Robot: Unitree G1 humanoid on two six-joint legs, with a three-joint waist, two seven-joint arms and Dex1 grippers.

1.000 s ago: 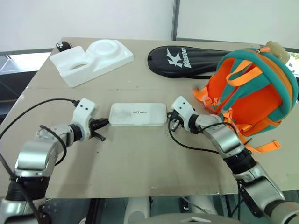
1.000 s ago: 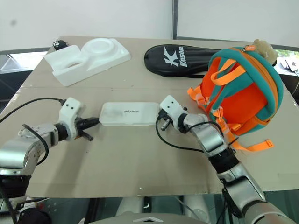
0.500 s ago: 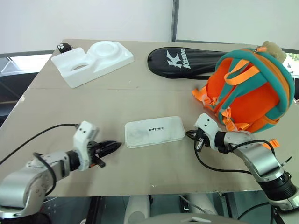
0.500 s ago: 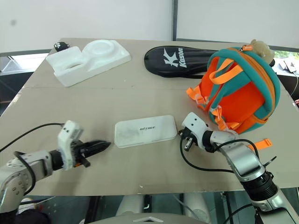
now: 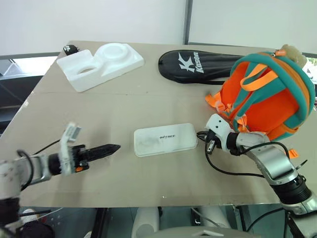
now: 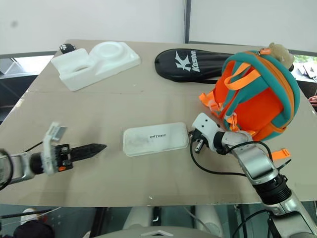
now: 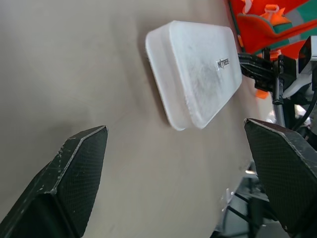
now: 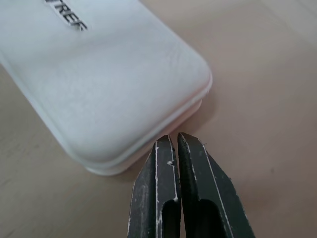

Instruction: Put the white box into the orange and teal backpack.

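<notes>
Two grippers flanking white box (image 5: 165, 139): left gripper (image 7: 181, 178) spread, right gripper (image 8: 177, 148) clenched empty; backpack (image 5: 270, 96), racket cover (image 5: 198, 62), foam tray (image 5: 101, 63) beyond.

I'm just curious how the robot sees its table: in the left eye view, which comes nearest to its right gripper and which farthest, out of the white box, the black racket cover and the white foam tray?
From the right gripper:
1. White box, right at its fingertips, mid-table.
2. Black racket cover, at the far edge beyond it.
3. White foam tray, in the far left corner.
</notes>
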